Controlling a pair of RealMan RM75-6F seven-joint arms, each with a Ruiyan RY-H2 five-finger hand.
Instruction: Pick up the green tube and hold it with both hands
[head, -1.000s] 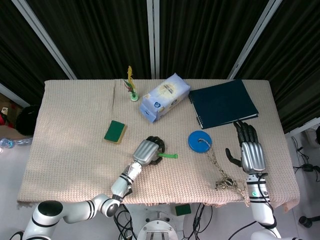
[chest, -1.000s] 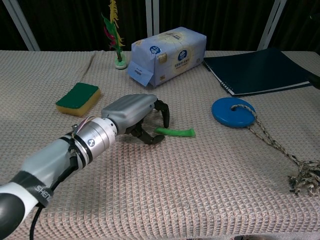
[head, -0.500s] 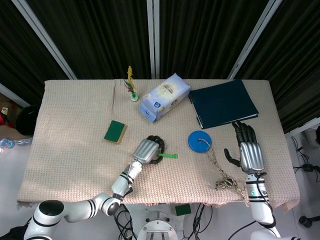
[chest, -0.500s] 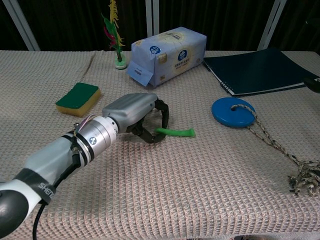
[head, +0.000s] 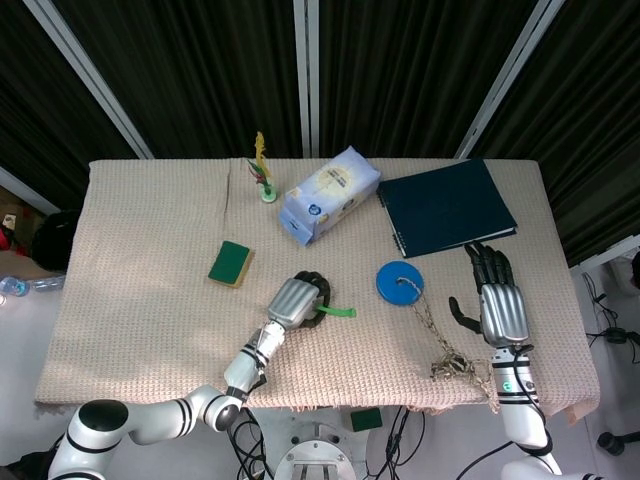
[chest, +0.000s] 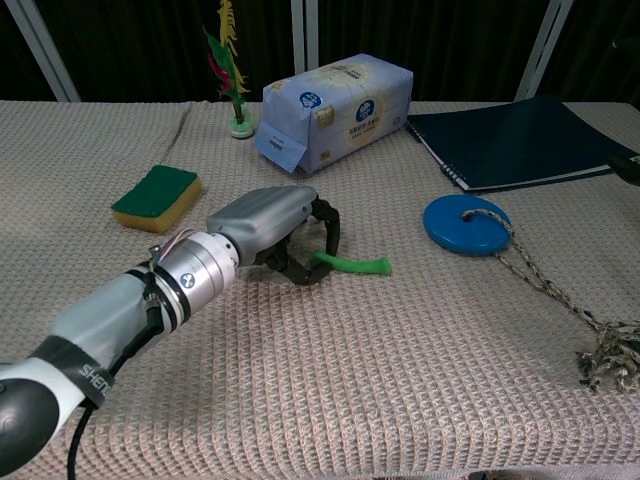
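The green tube (head: 340, 312) (chest: 358, 265) lies on the woven tablecloth near the front middle. My left hand (head: 296, 300) (chest: 268, 224) is curled over its left end, the fingers wrapped round it, and the rest of the tube sticks out to the right. That left end shows between the thumb and fingers. My right hand (head: 499, 303) hovers open with its fingers spread at the table's right side, far from the tube; in the chest view only a dark sliver of it shows at the right edge.
A blue disc (head: 401, 281) (chest: 466, 222) with a frayed rope (head: 447, 355) lies between the tube and my right hand. Behind are a dark notebook (head: 445, 207), a tissue pack (head: 328, 195), a feather toy (head: 264, 175) and a green sponge (head: 231, 262).
My left hand's fingers have closed further round the tube's left end, which has tipped up slightly. The right hand has barely moved.
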